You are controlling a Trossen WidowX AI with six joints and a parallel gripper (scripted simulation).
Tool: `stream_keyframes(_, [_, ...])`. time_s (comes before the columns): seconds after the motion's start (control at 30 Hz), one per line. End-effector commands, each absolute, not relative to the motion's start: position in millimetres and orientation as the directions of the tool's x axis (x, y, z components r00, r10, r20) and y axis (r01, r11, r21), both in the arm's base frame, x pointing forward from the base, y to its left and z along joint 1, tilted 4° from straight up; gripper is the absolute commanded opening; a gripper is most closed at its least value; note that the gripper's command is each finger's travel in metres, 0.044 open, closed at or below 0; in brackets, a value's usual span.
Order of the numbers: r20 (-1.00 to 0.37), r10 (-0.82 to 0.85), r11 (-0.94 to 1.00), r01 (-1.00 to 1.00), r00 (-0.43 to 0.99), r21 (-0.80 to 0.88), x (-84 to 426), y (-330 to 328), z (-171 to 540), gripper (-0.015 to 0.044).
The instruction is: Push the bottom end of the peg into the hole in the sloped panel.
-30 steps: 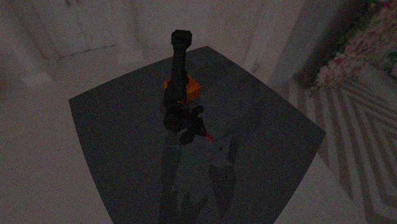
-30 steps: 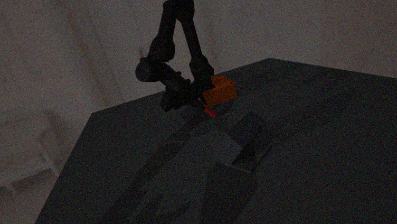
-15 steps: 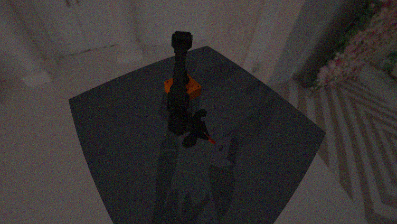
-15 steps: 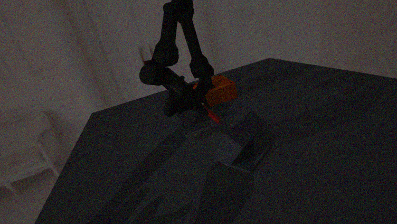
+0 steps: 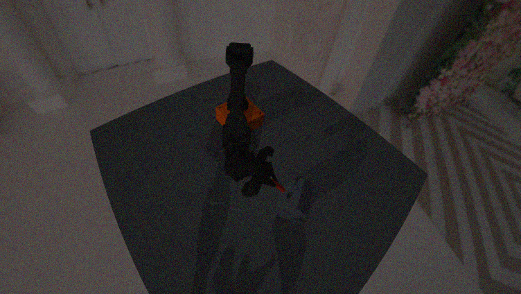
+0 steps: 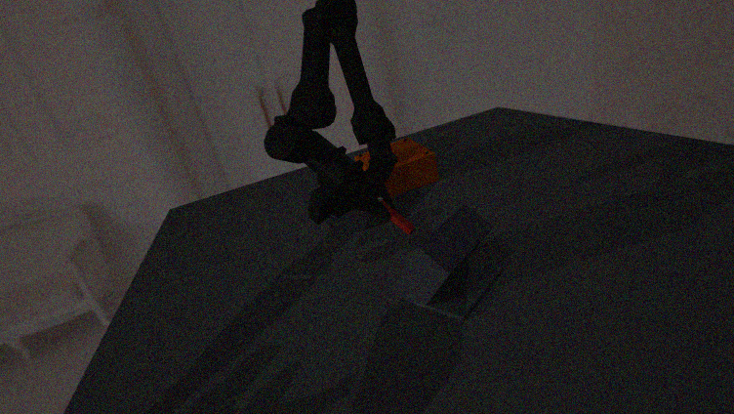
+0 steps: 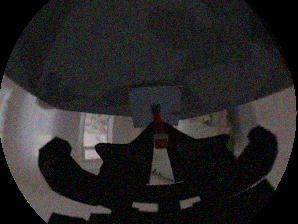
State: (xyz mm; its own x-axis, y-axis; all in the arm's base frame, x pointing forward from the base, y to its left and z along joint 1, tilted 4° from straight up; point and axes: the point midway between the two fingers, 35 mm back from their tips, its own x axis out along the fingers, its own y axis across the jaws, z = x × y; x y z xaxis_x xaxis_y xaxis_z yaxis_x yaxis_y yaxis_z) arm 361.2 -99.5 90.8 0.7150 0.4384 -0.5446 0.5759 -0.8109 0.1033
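My gripper point(image 5: 274, 181) point(image 6: 391, 212) point(image 7: 157, 124) is shut on the red peg point(image 5: 280, 187) point(image 6: 402, 223) point(image 7: 157, 119). The peg is tilted, its free end pointing down toward the panel; its near end looks square in the wrist view. The grey sloped panel point(image 5: 286, 209) point(image 6: 455, 238) point(image 7: 171, 100) stands on the table. Its dark hole point(image 5: 289, 195) point(image 7: 155, 107) lies just beyond the peg's free end; a small gap shows between them in the top view. In the exterior view the hole cannot be made out. The hole's exact shape is too dark to tell.
The table point(image 5: 156, 189) point(image 6: 180, 287) is dark, with long shadows in front of the arm and the panel. An orange block point(image 5: 256, 116) point(image 6: 417, 167) sits at the arm's base, behind the gripper and partly hidden by the arm.
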Motion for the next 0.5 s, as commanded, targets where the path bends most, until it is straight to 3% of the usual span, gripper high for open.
stream_keyframes(0.0, [-0.548,0.439,-0.814,0.573,0.712,0.093,361.4,-97.6,86.1,0.0000])
stream_keyframes(0.47, [-0.547,0.439,-0.814,0.573,0.713,0.094,372.4,-91.3,79.3,0.0000])
